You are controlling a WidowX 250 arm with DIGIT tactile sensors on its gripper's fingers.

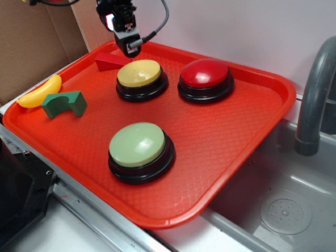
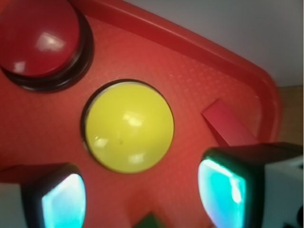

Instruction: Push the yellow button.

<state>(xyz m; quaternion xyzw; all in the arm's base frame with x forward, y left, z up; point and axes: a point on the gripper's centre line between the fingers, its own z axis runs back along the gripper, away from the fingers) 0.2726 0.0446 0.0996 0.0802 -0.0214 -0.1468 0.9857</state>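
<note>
Open air above yellow button, dome unobstructed. Red wedge close by its far-left side; red button just beside on the right, narrow gap between. Bare tray toward green button. Green block and banana well left.

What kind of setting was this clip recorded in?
Probably a toy kitchen sink station in a lab: a grey plastic faucet stands over a grey sink basin with a drain, a red plastic tray lies beside it, cardboard behind.
</note>
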